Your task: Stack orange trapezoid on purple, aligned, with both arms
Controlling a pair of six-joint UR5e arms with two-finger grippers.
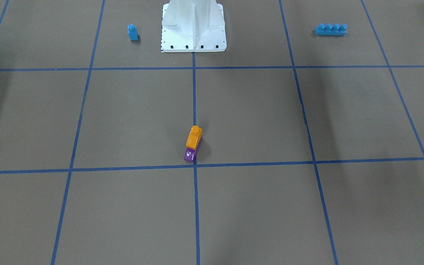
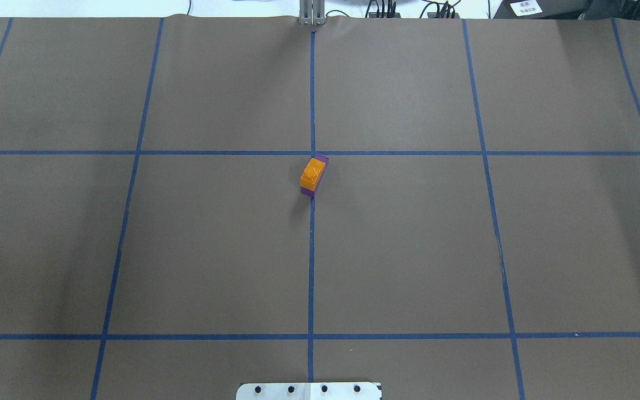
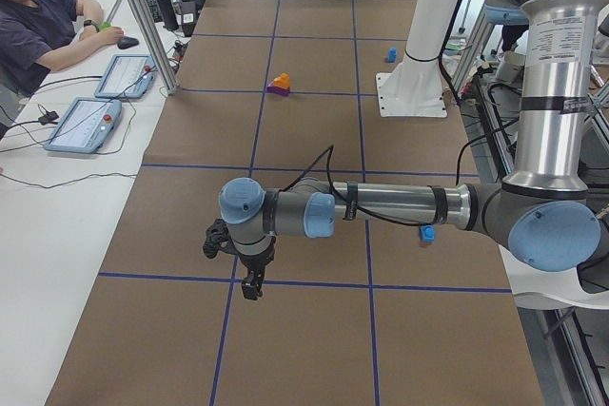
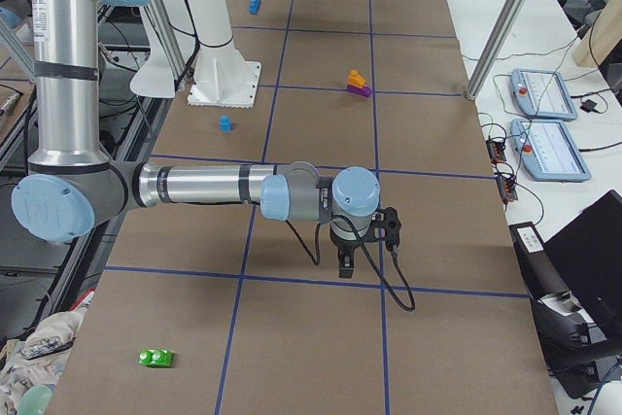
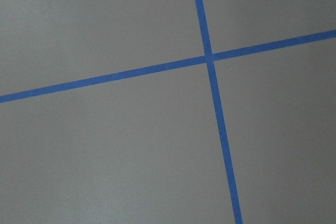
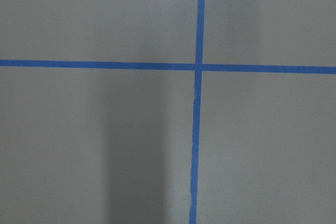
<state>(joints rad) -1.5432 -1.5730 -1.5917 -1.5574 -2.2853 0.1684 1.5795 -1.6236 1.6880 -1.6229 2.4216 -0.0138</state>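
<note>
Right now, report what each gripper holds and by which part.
Nothing: the orange trapezoid rests on the purple, far from left gripper and right gripper.

Soft, even light from above on the bench (image 2: pixel 409 250). The orange trapezoid (image 1: pixel 193 139) shows crisp, and the purple (image 1: pixel 189 155) just under it catches small white glints. A short faint shadow sits right beside the orange trapezoid; broad blurry dark bands lie well off to either side of it. Far beyond it, overhead, the strip (image 2: pixel 131 8) past the bench blows out white. Wrist views slightly soft, the right one crossed by a dim band.
</note>
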